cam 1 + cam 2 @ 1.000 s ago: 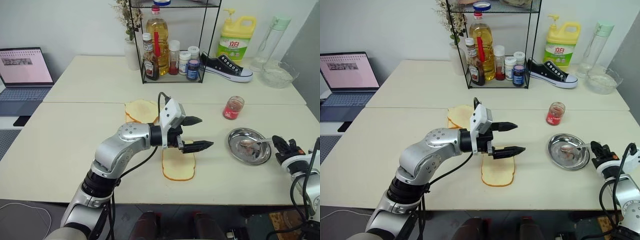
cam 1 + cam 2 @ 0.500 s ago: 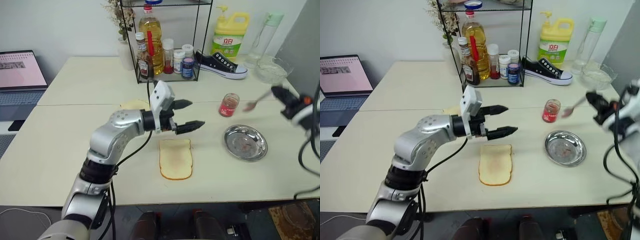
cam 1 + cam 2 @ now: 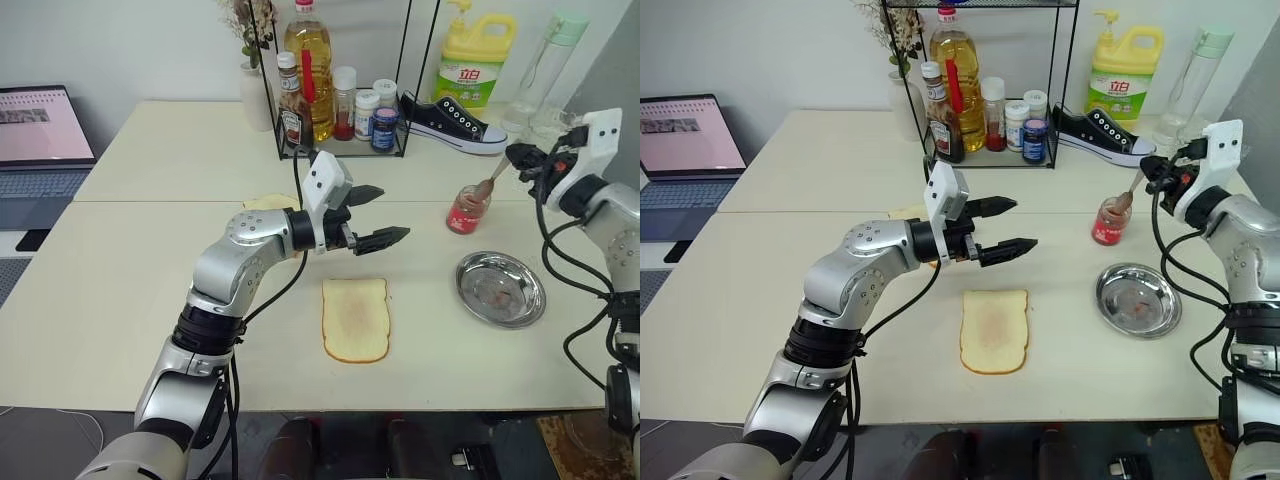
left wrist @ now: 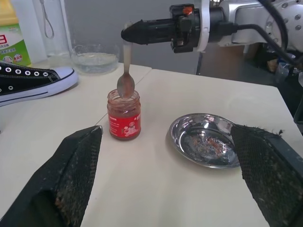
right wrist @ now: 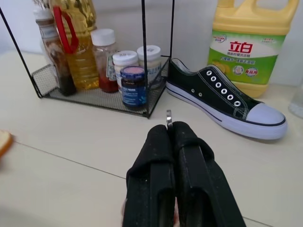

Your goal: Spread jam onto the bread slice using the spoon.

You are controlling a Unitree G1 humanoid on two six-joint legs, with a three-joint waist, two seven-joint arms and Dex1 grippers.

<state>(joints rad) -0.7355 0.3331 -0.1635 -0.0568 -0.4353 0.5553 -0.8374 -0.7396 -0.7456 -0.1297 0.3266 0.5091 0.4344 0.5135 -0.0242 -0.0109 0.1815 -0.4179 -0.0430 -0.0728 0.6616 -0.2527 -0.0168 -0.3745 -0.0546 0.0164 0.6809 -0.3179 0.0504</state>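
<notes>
One bread slice [image 3: 355, 319] lies flat nearest on the table [image 3: 120, 300]; above it the left gripper [image 3: 385, 214] hovers spread wide, empty. Farther right, the right gripper [image 4: 130, 34] pinches the spoon [image 4: 125, 80], bowl seemingly just inside the jam [image 4: 124, 122] jar's mouth

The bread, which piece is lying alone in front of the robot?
The bread slice, flat on the table near the front edge. The other slices sit farther back, partly behind the left arm.
</notes>
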